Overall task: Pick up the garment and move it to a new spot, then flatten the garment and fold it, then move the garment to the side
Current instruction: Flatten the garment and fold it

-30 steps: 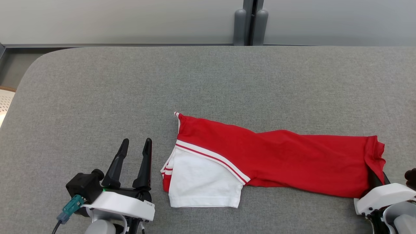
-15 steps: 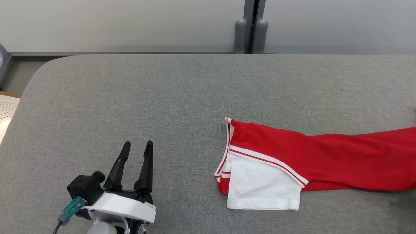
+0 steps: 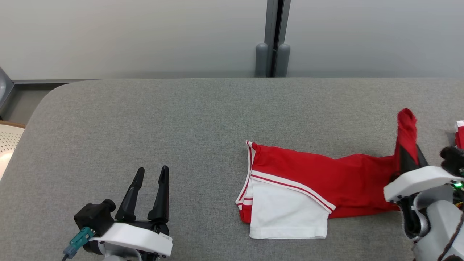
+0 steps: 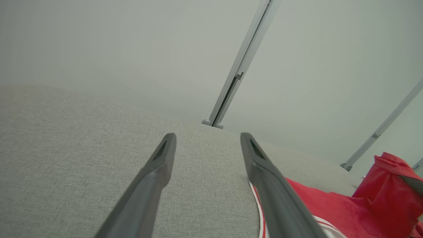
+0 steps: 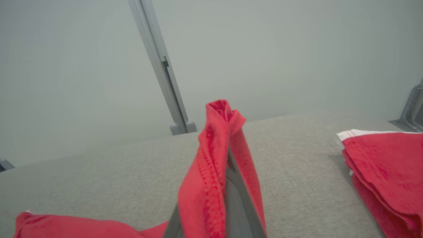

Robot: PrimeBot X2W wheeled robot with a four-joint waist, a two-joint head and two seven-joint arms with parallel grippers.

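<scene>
The red cloth garment (image 3: 308, 177) with white stripes and a white panel lies on the grey fabric-covered table (image 3: 145, 119), in the right half of the head view. Most of it rests flat on the surface, but its right end is lifted into a narrow peak. The right gripper (image 5: 230, 172) is closed on this end: the red cloth is pinched between its two dark fingers and hangs down on both sides of them. The left gripper (image 3: 152, 169) is at the lower left, apart from the garment, with its fingers spread and nothing between them. Near the right edge of the table lies a second folded red cloth with a white border (image 5: 386, 165), not touching the held end. Behind the table stands a pale grey wall with a vertical grey post (image 3: 272, 36).
</scene>
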